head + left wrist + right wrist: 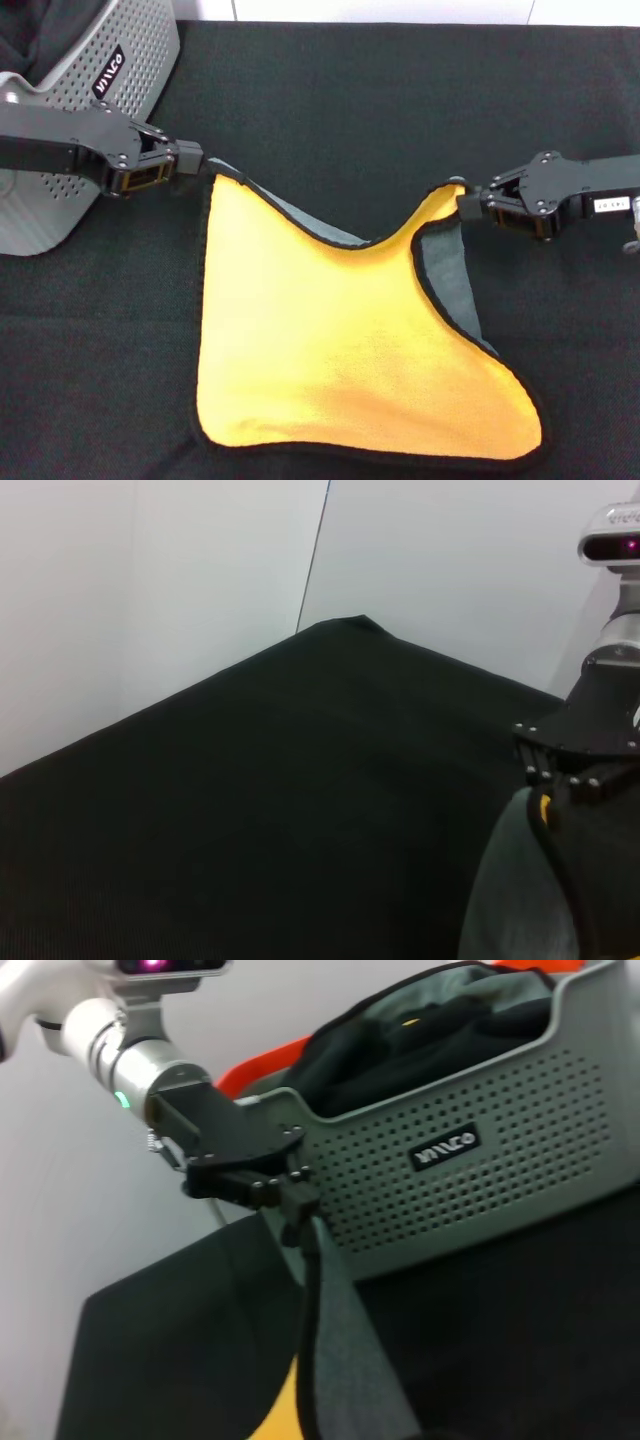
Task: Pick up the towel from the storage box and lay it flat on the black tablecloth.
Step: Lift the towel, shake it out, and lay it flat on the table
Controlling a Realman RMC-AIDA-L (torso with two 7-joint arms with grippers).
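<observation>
Creased black tablecloth (400, 110) over tabletop, white walls behind. Fluffy yellow towel (330, 350), black-trimmed, pinched by left pincer (205, 160) and right pincer (464, 206). Perforated grey storage box (95, 90) alongside.

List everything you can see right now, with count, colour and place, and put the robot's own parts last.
towel: one, bright yellow face up with grey underside and black trim, out of the box, held by two corners, its lower part lying on the cloth.
storage box: one, light grey perforated plastic with a black label, far left on the table, dark cloth still inside.
black tablecloth: one, black, covering the whole table.
orange item: one, partly seen behind the box; cannot tell what it is.
left gripper: one, black, beside the box, fingers shut on the towel's left corner.
right gripper: one, black, at the right, fingers shut on the towel's right corner.
</observation>
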